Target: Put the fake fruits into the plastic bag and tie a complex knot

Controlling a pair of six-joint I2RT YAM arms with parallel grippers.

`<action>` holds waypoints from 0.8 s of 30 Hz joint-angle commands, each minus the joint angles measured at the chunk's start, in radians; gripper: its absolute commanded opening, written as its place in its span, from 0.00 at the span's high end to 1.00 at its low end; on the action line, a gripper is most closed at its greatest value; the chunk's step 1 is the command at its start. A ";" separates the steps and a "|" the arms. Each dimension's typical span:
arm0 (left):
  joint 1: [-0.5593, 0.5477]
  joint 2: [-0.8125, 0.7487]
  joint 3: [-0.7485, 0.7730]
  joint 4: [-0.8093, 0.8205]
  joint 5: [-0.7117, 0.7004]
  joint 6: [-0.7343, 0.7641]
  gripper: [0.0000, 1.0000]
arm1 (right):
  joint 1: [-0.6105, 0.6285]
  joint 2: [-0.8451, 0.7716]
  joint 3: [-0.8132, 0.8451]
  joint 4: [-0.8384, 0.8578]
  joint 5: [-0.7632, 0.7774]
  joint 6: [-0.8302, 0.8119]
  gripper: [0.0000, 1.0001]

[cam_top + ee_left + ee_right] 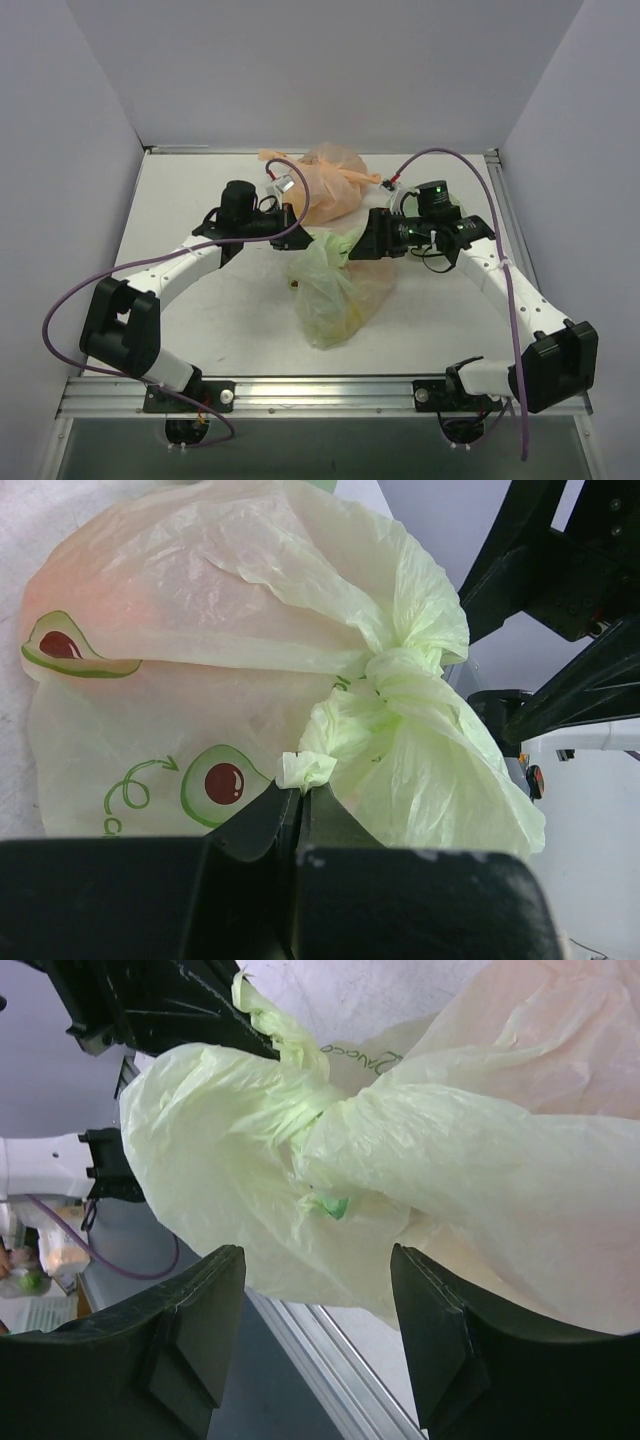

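The knot [395,675] of the plastic bag [335,290] lies between our arms: left jaws pinch one tail [305,770], right jaws gape wide, facing it.

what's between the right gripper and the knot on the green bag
Nothing visible: the right gripper hangs open facing the knot of the plastic bag, whose tail the left gripper pinches.

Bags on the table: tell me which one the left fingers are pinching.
The pale green avocado-print bag: the left fingers pinch it beside its knot. The peach-orange bag lies farther back.
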 commanded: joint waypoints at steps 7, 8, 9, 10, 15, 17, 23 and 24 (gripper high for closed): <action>-0.010 -0.051 -0.002 0.067 0.023 -0.012 1.00 | 0.050 0.041 -0.051 0.163 0.069 0.118 0.36; -0.010 -0.054 -0.004 0.067 0.023 -0.012 1.00 | 0.050 0.050 -0.049 0.167 0.074 0.118 0.34; -0.010 -0.054 -0.004 0.064 0.022 -0.008 1.00 | 0.051 0.053 -0.051 0.172 0.076 0.113 0.34; -0.010 -0.055 -0.005 0.064 0.023 -0.010 1.00 | 0.053 0.058 -0.052 0.181 0.076 0.112 0.34; -0.013 -0.059 -0.007 0.063 0.019 -0.010 1.00 | 0.068 0.083 -0.062 0.229 0.062 0.113 0.40; -0.014 -0.059 -0.004 0.063 0.020 -0.010 1.00 | 0.073 0.090 -0.065 0.249 0.056 0.115 0.52; -0.014 -0.054 0.001 0.060 0.011 -0.012 1.00 | 0.070 0.095 -0.055 0.238 0.014 0.086 0.91; -0.013 -0.054 0.004 0.054 0.005 -0.005 1.00 | 0.064 0.089 -0.055 0.229 0.001 0.081 0.96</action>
